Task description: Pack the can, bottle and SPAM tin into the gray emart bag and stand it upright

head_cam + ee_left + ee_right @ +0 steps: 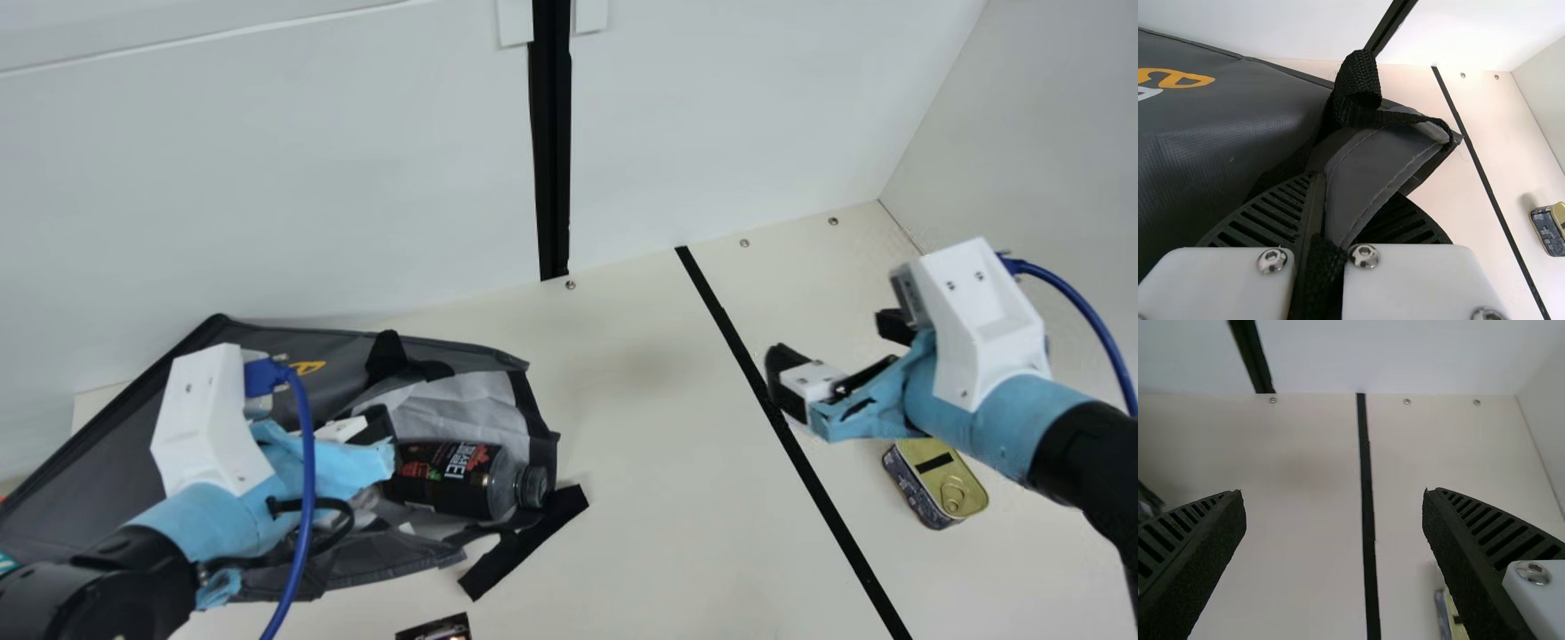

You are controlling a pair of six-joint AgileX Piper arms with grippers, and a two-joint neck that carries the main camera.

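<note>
- You have one thing at least begun: the bottle with black label and gray cap lies on its side in the mouth of the gray fabric emart bag with black trim. Its cap points outward, near the rim, so I would judge it is not yet deep enough.
- The bag itself lies down at the left part of the cream table, its opening toward the middle. Standing it upright is therefore still to do.
- Your left gripper is closed on the bag, pinching cloth and black webbing at the edge of the mouth. This probably serves to keep the opening steady for you.
- Your right gripper is wide open and has hold of nothing; it is above the table, near the black line.
- The golden-lidded SPAM tin with rounded corners and a pull ring is on the table at the far right side, well apart from the bag. You must still pack it.
- A dark printed object is at the near edge of the main view, outside the bag. I cannot tell if it is the can, so please do not count the can as packed.
- In my judgement, you are in the early or middle part of the packing.
</note>
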